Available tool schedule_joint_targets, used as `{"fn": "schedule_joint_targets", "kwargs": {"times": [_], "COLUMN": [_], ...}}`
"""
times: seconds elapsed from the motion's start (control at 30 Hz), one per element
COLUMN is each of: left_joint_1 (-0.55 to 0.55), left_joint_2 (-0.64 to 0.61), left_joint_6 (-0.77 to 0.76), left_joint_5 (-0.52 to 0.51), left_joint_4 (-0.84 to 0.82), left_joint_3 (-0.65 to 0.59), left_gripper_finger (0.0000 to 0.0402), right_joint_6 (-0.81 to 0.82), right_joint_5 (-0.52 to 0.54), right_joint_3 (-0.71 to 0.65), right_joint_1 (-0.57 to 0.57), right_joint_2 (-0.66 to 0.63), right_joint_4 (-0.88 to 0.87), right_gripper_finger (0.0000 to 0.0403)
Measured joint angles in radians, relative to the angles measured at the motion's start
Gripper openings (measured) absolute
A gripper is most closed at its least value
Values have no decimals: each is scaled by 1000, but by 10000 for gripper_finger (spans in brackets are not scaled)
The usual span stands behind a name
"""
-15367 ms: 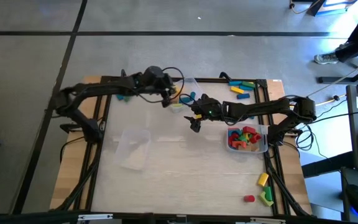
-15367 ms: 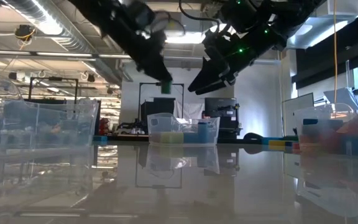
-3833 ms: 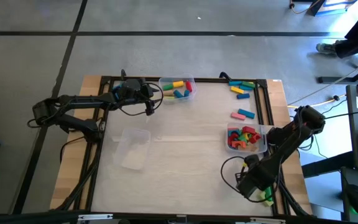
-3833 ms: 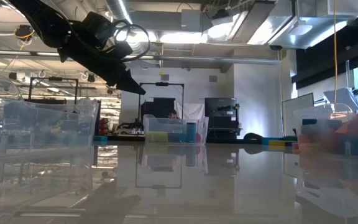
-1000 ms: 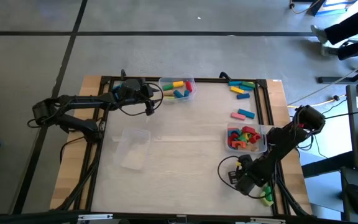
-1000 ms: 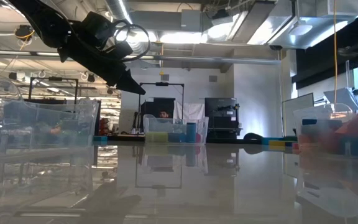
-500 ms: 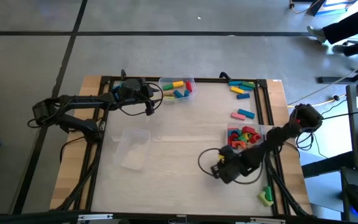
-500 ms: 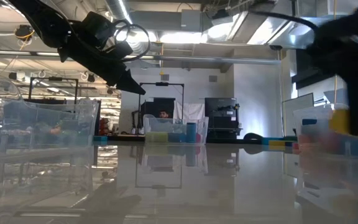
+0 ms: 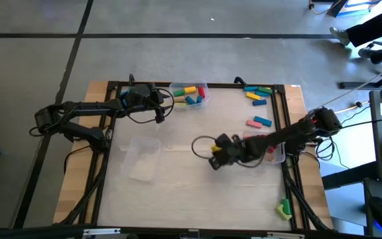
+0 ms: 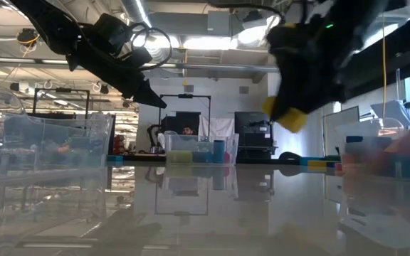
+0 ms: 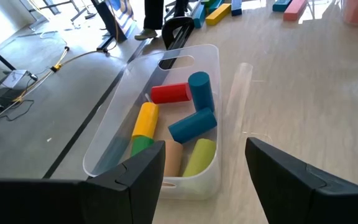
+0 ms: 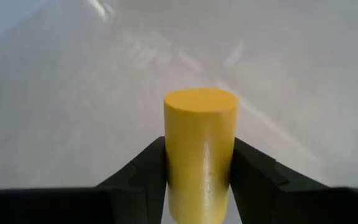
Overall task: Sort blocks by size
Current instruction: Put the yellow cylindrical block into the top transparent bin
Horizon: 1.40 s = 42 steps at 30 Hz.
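My right gripper [image 9: 212,161] hangs over the middle of the table, shut on a yellow cylinder block [image 12: 200,149], which also shows as a yellow blur in the low view [image 10: 285,114]. My left gripper [image 9: 159,114] waits open at the far left, beside a clear bin [image 11: 166,68] holding several cylinders in red, blue, yellow and green. Loose bar blocks [image 9: 257,93] lie at the far right, with two more [image 9: 258,121] nearer. A green and yellow block [image 9: 284,210] lies at the near right corner. My right gripper pinches the yellow cylinder's curved side [image 12: 173,168] between its two fingers. The cylinder lies across the fingers and sticks out on both sides of them, one flat end [image 12: 200,99] facing up toward the wrist camera. The fingers slant down from the table's right. The cylinder is lifted clear of the table.
An empty clear bin [image 9: 142,158] lies at the table's left middle. A bin of small mixed blocks [image 9: 276,151] sits at the right, partly under my right arm. The table's raised frame [image 9: 197,85] runs along the far edge.
My right gripper has swung from the near right corner toward the table's middle, rising and rolling its wrist, carrying the yellow cylinder clear of the table.
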Motion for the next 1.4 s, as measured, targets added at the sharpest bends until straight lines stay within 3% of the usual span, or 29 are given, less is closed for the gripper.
{"fn": "schedule_joint_targets", "kwargs": {"times": [0.63,0.9,1.1,1.4], "left_joint_1": [0,0,0,0], "left_joint_2": [0,0,0,0], "left_joint_6": [0,0,0,0], "left_joint_5": [0,0,0,0], "left_joint_4": [0,0,0,0], "left_joint_3": [0,0,0,0], "left_gripper_finger": [218,218,218,218], "right_joint_6": [-615,-727,-744,-744], "right_joint_5": [7,-15,-155,-161], "right_joint_3": [0,1,2,1], "right_joint_1": [-423,-586,-702,-790], "right_joint_2": [0,23,118,249], "right_joint_4": [376,594,764,866], "right_gripper_finger": [149,149,149,150]}}
